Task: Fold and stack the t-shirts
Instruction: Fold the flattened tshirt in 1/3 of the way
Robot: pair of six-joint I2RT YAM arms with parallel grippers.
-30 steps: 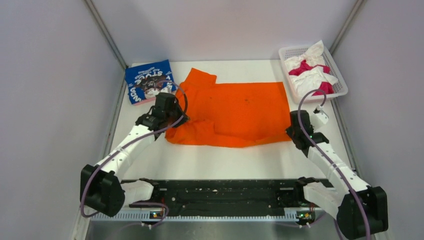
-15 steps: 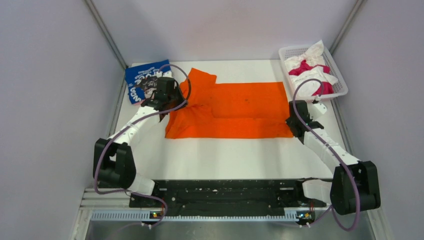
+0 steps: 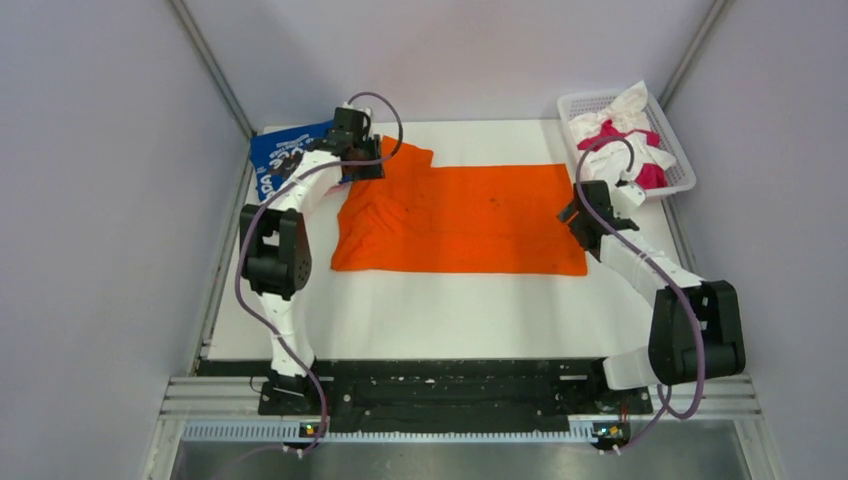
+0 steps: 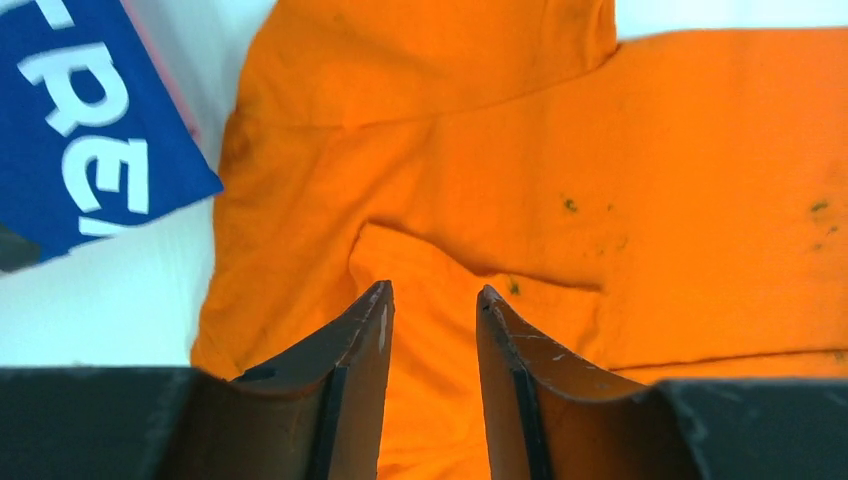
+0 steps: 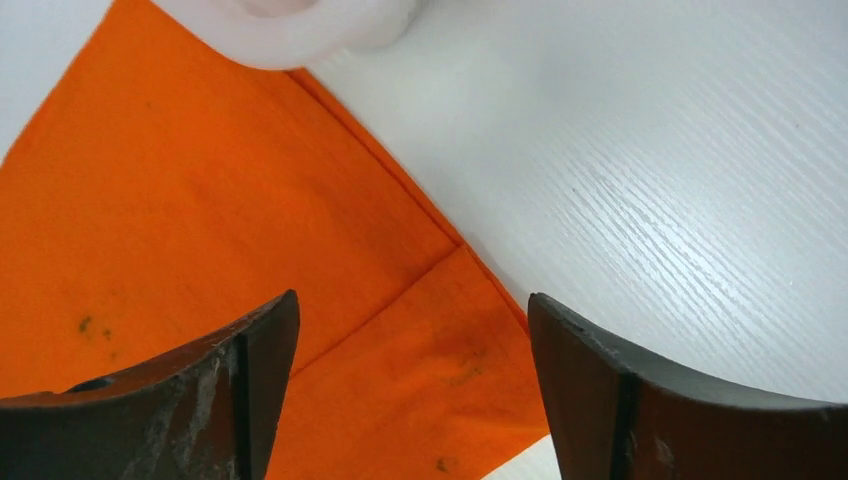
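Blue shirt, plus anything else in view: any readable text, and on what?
"RE": white letters on the blue shirt, left wrist view; the rest is cropped.
Top view: the same lettering is too small to read.
Orange shirt, basket: no text.

Bright, even light; soft shadows
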